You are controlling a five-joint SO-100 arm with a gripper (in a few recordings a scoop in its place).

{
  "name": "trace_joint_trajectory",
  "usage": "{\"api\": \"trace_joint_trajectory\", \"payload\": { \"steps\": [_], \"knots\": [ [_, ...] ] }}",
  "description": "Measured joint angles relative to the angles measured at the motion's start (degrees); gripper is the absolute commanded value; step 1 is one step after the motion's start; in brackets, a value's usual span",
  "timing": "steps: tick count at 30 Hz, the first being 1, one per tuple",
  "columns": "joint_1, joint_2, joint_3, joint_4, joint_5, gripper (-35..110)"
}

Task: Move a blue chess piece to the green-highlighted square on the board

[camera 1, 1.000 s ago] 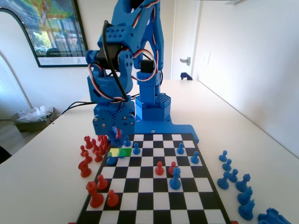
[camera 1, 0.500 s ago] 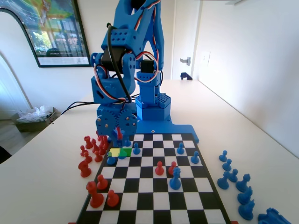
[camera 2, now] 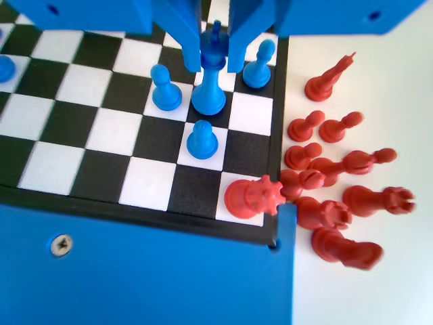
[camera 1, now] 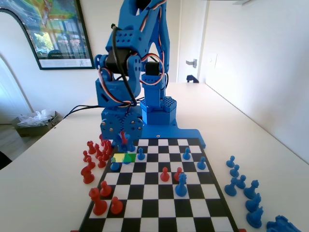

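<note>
Wrist view: tool (camera 2: 215, 57) spread, its jaws either side of a tall blue piece (camera 2: 210, 84), gripping nothing. A blue chess piece (camera 2: 201, 139) stands upright just near of it, on the board (camera 2: 81, 128).

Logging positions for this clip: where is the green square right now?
In the fixed view the green square lies left of centre near the board's far end, beside the pale yellow square, just below the tool.
</note>
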Motion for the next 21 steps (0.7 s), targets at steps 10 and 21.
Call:
{"api": "trace_joint_trajectory", "payload": {
  "steps": [10, 21],
  "knots": [
    [0.4, 0.4, 0.5, -1.4, -0.4, 7],
    [0.4, 0.4, 0.6, -2.7, 0.0, 13]
  ]
}}
